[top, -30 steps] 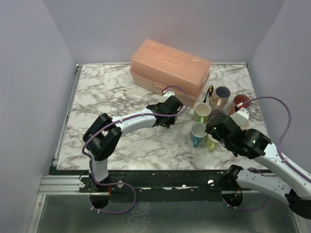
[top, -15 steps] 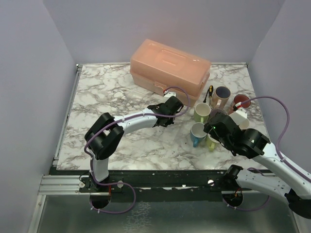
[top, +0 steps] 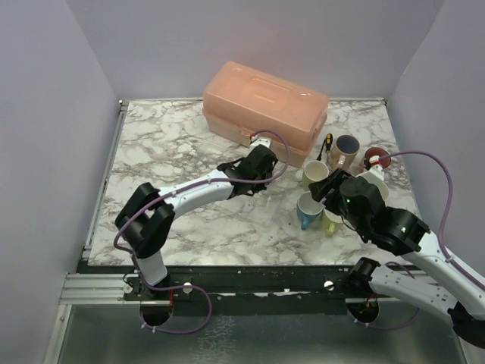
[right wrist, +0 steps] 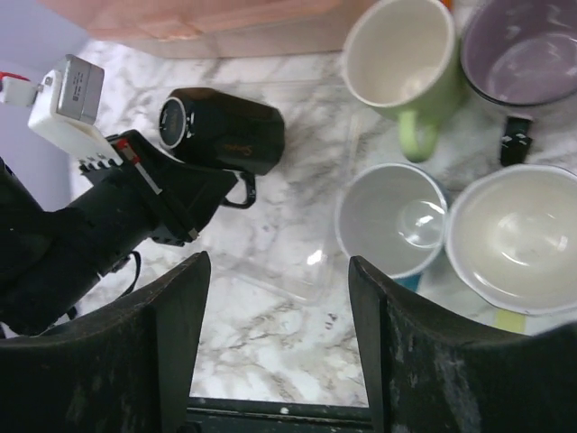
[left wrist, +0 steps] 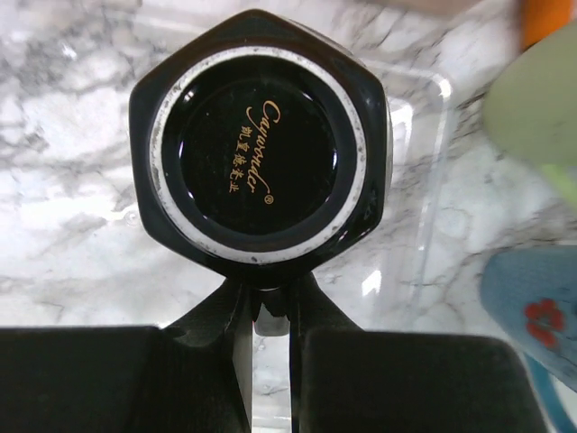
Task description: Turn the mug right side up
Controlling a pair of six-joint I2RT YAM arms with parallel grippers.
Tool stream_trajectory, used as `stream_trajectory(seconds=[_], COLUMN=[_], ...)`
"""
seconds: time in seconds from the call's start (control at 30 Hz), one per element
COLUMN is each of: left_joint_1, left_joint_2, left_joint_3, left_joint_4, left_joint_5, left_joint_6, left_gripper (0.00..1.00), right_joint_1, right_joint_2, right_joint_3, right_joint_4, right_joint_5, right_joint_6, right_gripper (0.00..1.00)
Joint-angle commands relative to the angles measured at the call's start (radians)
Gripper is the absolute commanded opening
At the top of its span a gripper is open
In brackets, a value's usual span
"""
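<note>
The black six-sided mug (left wrist: 261,144) shows its base with gold lettering straight on in the left wrist view. In the right wrist view the mug (right wrist: 225,131) is tipped on its side, base pointing left, near the front of the peach box. My left gripper (left wrist: 268,302) is shut on the mug's handle (right wrist: 240,193), which sits between its fingers. In the top view the left gripper (top: 256,168) covers most of the mug. My right gripper (right wrist: 279,356) hangs open over the mugs to the right, holding nothing.
A peach toolbox (top: 265,110) stands at the back. Several upright mugs cluster at the right: green (right wrist: 401,54), blue (right wrist: 389,221), purple (right wrist: 527,54), pale yellow (right wrist: 514,236), tan (top: 345,149) and red (top: 377,158). A clear plastic tray (right wrist: 302,271) lies flat on the marble.
My left gripper has closed onto the mug's handle, and its arm has swung its elbow to the left. The right gripper has drifted slightly up and left and opened a little wider.
</note>
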Motion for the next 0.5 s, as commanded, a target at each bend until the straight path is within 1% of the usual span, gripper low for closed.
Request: stream_trajectory(seconds=[0.0, 0.1, 0.17, 0.23, 0.3, 0.4, 0.47], left_joint_1=[0.068, 0.116, 0.163, 0.214, 0.255, 0.279, 0.288], left_joint_2=[-0.188, -0.264, -0.318, -0.363, -0.394, -0.424, -0.433], left_joint_3=[0.012, 0.001, -0.028, -0.057, -0.063, -0.049, -0.041], left_joint_4=[0.178, 0.237, 0.320, 0.421, 0.496, 0.579, 0.662], left_joint_5=[0.100, 0.213, 0.343, 0.489, 0.601, 0.721, 0.797], left_joint_6=[0.039, 0.045, 0.021, -0.049, -0.101, -0.174, -0.243], left_gripper=[0.00, 0.00, 0.00, 0.00, 0.00, 0.00, 0.00], right_joint_1=[-0.006, -0.007, -0.007, -0.006, -0.006, -0.007, -0.007], right_joint_2=[-0.041, -0.042, -0.033, -0.020, -0.007, 0.008, 0.015], right_joint_3=[-0.001, -0.004, -0.004, -0.002, -0.001, -0.005, -0.013], right_joint_4=[0.211, 0.313, 0.382, 0.442, 0.502, 0.605, 0.685], right_joint_5=[-0.058, -0.108, -0.162, -0.211, -0.259, -0.336, -0.396], right_joint_6=[-0.059, -0.094, -0.119, -0.131, -0.143, -0.163, -0.182], right_gripper=[0.69, 0.73, 0.74, 0.75, 0.76, 0.77, 0.77])
